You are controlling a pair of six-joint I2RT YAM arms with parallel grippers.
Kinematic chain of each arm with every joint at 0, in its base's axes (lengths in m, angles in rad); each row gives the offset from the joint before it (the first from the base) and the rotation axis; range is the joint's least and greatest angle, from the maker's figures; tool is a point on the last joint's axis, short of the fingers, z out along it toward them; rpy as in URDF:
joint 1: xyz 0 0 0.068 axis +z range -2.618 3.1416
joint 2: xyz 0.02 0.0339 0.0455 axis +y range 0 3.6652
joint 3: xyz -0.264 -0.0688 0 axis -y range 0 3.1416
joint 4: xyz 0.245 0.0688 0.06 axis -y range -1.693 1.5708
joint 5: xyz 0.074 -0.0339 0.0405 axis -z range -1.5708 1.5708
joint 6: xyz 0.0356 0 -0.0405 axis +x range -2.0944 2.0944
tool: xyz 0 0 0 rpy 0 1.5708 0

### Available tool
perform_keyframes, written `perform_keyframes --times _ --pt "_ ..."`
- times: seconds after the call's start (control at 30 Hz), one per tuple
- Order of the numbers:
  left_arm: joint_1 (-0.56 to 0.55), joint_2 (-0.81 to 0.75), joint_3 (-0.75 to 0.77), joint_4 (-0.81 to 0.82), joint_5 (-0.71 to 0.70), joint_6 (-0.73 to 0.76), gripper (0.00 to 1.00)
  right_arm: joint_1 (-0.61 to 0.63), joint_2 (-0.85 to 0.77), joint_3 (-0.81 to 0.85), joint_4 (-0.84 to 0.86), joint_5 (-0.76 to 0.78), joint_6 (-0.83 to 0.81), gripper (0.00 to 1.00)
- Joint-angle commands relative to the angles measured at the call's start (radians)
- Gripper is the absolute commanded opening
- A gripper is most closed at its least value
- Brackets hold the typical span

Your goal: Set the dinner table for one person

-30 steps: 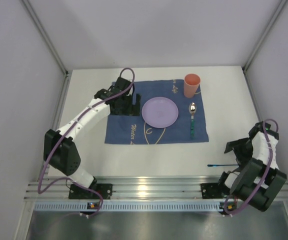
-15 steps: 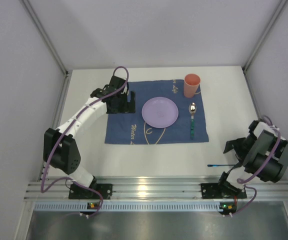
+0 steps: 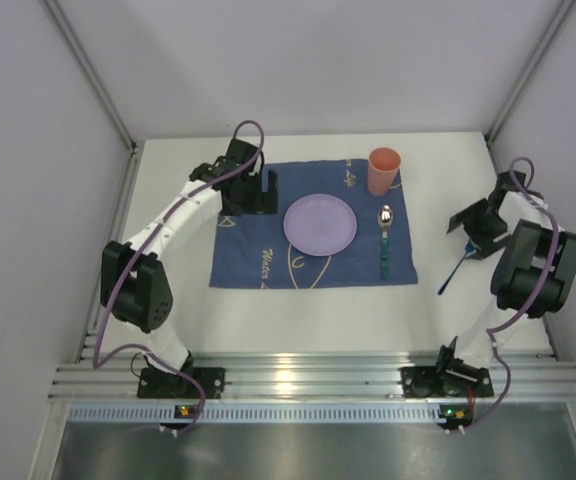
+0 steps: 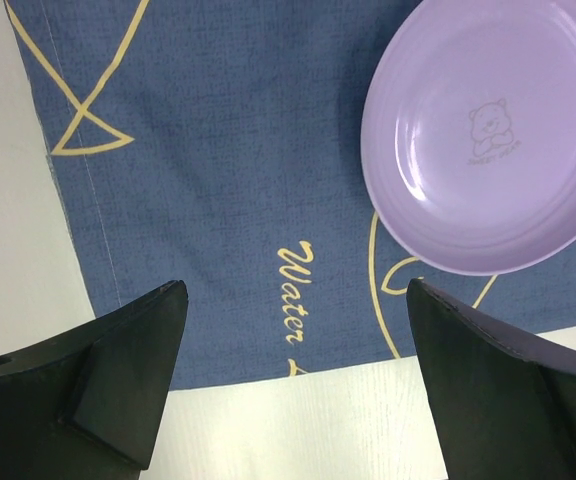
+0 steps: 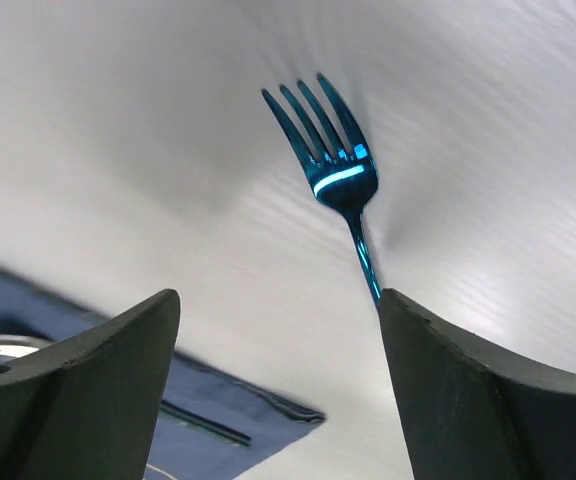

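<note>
Fork (image 3: 452, 275), long axis diagonal, tines far-right (beside right claw (image 5: 278, 310))

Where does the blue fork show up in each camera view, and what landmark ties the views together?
Top external: the blue fork lies right of centre, just past the cloth's right edge.
Left wrist: not in it.
Right wrist: upper centre, tines pointing up.
Shared landmark: the dark-blue cloth, seen in all three.

3 pale grey walls (image 3: 308, 60), 2 aluminium corner posts (image 3: 89, 70), soft even light, brushed metal sheet (image 3: 298, 452) nearest
</note>
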Motion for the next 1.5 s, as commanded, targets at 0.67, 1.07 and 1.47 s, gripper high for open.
perform_keyframes --times 0.67,1.07,1.47 --pt "0.004 -0.032 0.060 -0.075 0.004 -0.032 0.95 0.131 0.240 0.288 -0.042 0.158 -0.289 0.28" --pt "0.003 -0.107 0.031 -0.111 -0.021 -0.046 0.95 0.200 0.184 0.232 -0.007 0.144 -0.333 0.00" --pt "-0.131 -0.061 0.138 0.092 0.364 0.009 0.89 0.444 -0.197 0.383 -0.206 -0.017 -0.172 0.00"
